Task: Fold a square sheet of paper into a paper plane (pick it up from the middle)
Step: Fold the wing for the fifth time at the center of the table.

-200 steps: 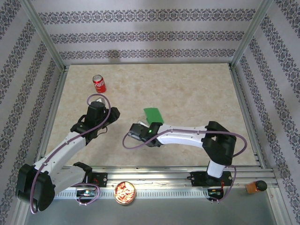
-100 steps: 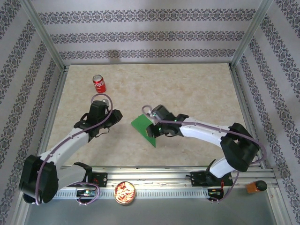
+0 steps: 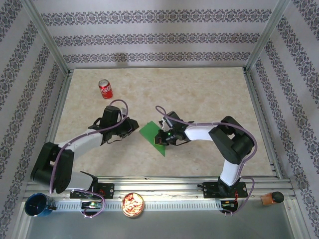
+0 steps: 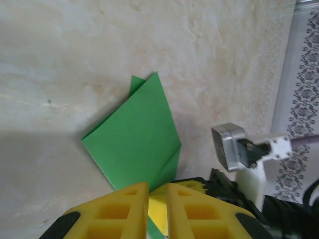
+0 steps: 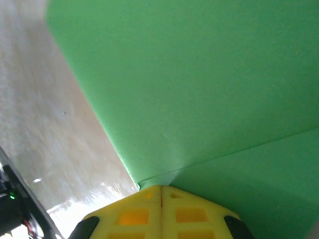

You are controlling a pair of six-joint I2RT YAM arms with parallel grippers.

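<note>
Beige table (image 3: 199, 94) — folded green square sheet of paper (image 3: 150, 133), long axis diagonal, far-left to near-right. Right gripper (image 3: 160, 139) pinches it; left gripper (image 3: 133, 124) — grip unclear.

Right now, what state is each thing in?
Green paper, folded into overlapping layers.
Right hand, shut on the paper's edge.
Left hand, nearly shut beside the paper; grip unclear.
Red can, upright.
Snack tin, open and filled.
</note>
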